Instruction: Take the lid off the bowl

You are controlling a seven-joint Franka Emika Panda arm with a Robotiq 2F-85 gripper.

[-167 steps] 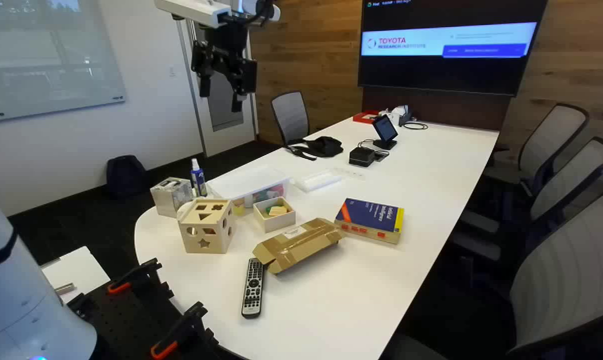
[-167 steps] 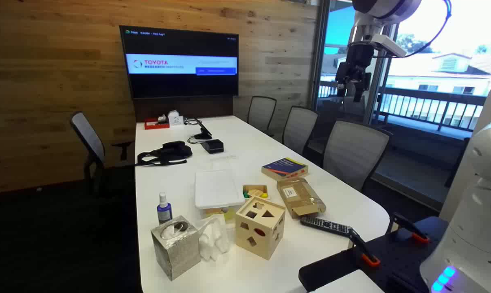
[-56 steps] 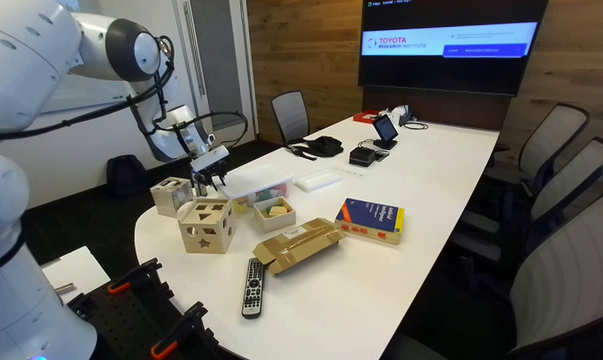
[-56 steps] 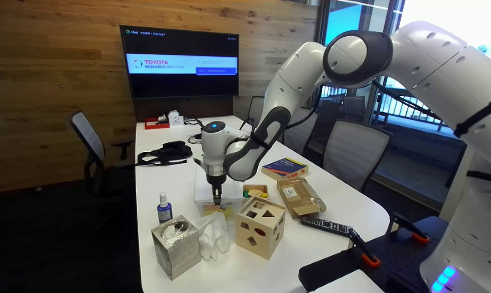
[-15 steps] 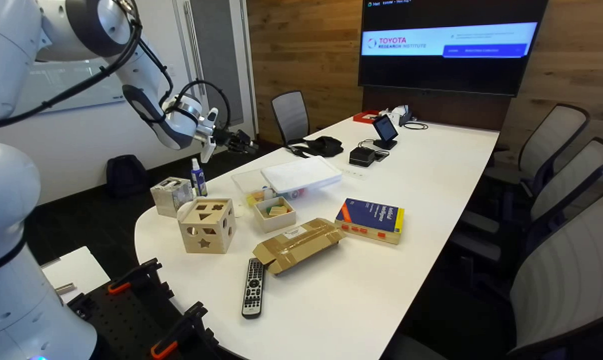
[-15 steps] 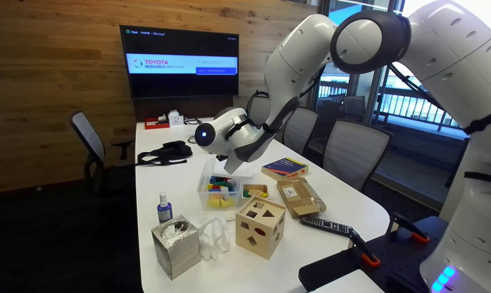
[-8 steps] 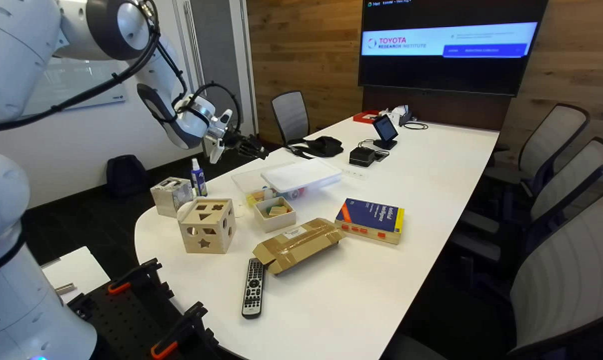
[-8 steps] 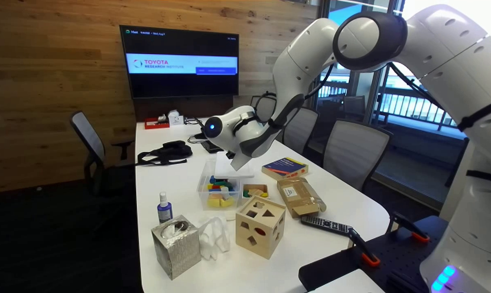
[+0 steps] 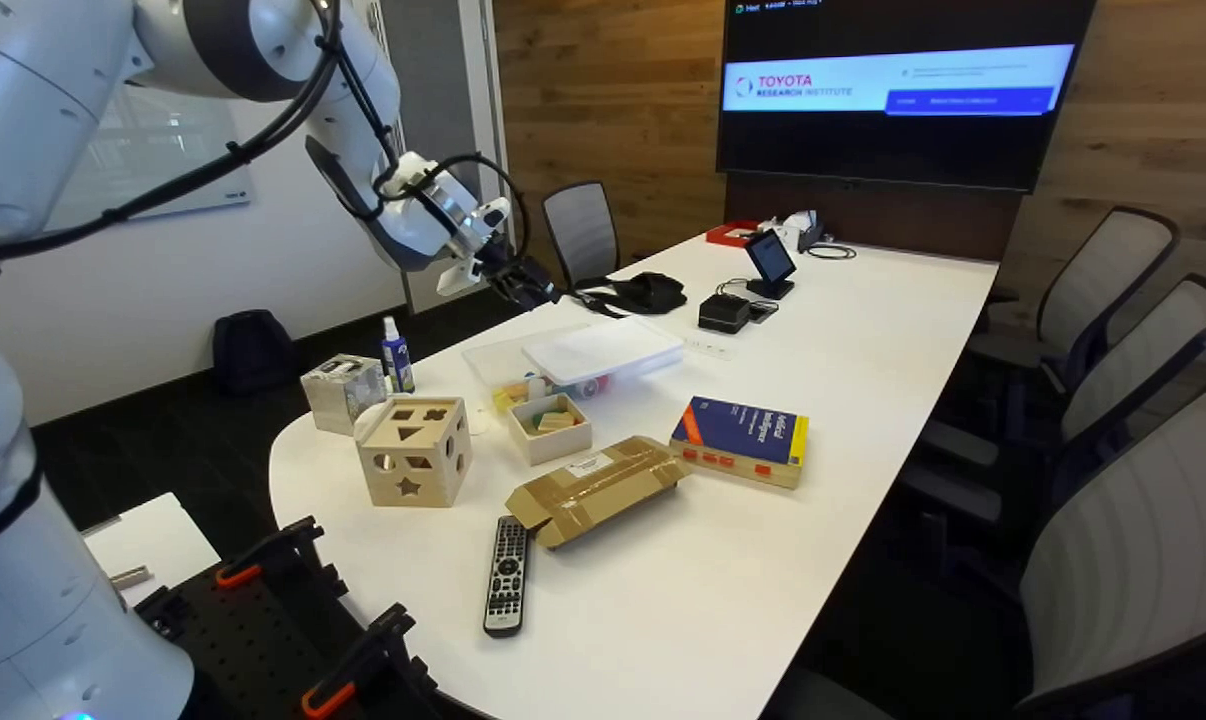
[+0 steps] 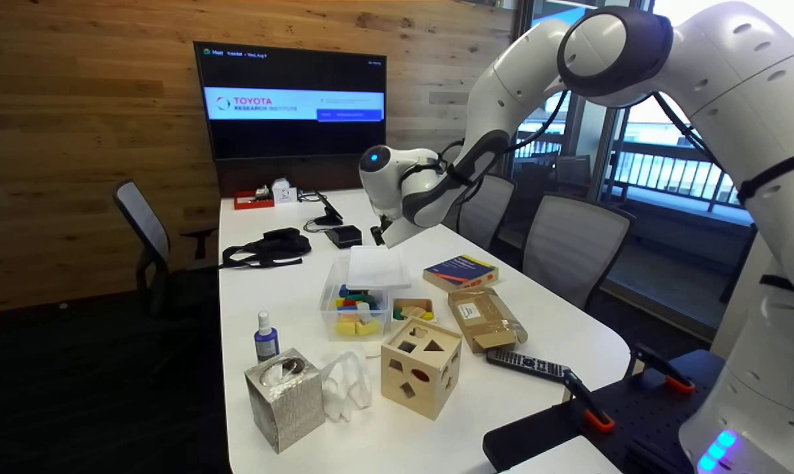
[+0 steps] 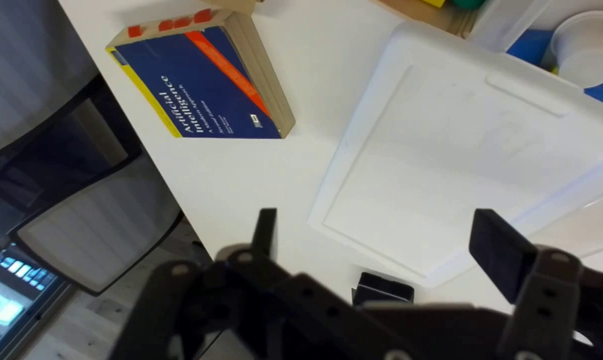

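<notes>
Wood-planked wall, lit screen — grey chairs flanking a white table — bright windows along one side.

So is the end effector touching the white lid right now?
Apart. An exterior view shows a plain gap between the end effector and the white lid. The wrist view shows its fingers open.

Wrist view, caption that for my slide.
Empty, open gripper facing the white lid, with a blue Artificial Intelligence book lying apart.

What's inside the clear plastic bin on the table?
The clear plastic bin holds red, blue, green and yellow pieces plus a white cup-shaped piece. The white lid lies over part of its opening, so what sits beneath it cannot be fully seen.
</notes>
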